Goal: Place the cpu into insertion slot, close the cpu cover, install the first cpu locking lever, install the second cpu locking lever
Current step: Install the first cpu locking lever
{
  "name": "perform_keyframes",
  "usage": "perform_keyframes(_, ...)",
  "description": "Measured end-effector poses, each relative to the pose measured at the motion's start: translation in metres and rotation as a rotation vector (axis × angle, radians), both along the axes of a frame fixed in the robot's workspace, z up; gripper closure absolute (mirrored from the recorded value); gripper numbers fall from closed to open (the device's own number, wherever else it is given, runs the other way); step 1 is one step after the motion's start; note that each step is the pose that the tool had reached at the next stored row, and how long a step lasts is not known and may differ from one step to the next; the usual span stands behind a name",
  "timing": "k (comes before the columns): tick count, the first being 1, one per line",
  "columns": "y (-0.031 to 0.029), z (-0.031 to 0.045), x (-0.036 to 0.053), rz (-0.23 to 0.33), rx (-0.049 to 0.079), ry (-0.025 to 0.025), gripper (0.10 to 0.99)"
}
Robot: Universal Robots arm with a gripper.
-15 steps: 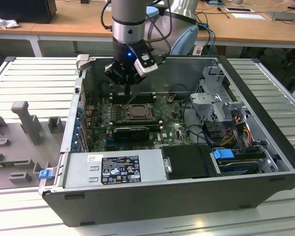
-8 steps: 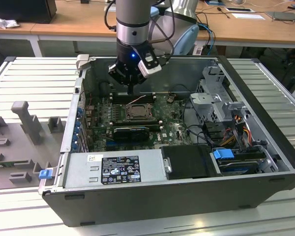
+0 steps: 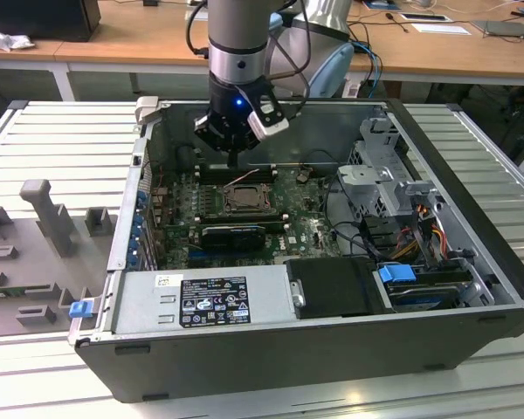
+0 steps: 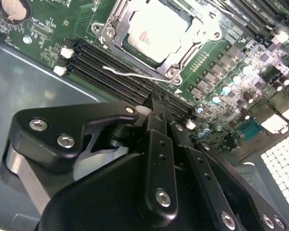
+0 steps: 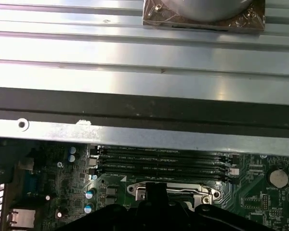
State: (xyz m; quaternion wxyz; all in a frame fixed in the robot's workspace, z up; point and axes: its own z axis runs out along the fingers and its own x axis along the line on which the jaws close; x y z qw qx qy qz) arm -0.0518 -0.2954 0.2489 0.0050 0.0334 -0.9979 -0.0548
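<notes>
The cpu (image 4: 151, 31) lies flat in the insertion slot (image 3: 244, 199), its pale face showing through the window of the cpu cover (image 4: 108, 34), which lies down over it. One thin wire locking lever (image 4: 135, 74) stands loose and slightly raised along the socket's edge by the memory slots (image 4: 111, 67). My gripper (image 4: 156, 102) hangs just above those memory slots, a little short of the lever, with its fingers together and nothing between them. In the exterior view the gripper (image 3: 235, 161) sits over the memory slots behind the socket. The first wrist view has the gripper (image 5: 155, 188) tip at the socket frame (image 5: 202, 192).
The open computer case's back wall (image 5: 144, 110) rises close behind the gripper. A black expansion card (image 3: 234, 234) lies in front of the socket, the power supply (image 3: 201, 301) nearer still. Drive cage and cables (image 3: 393, 188) fill the exterior view's right. Grey fixtures (image 3: 44, 214) stand outside, left.
</notes>
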Motion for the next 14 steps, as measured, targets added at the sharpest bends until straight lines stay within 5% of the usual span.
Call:
perform_keyframes(2, 0.0, -0.0004, 0.0049, 0.004, 0.018, -0.0002, 0.98)
perform_keyframes(6, 0.0, -0.0095, 0.0104, 0.006, 0.02, -0.0008, 0.98)
perform_keyframes(10, 0.0, -0.0125, 0.0112, 0.006, 0.019, -0.0159, 0.98)
perform_keyframes(14, 0.0018, -0.0217, 0.0242, 0.006, 0.019, -0.0167, 0.98)
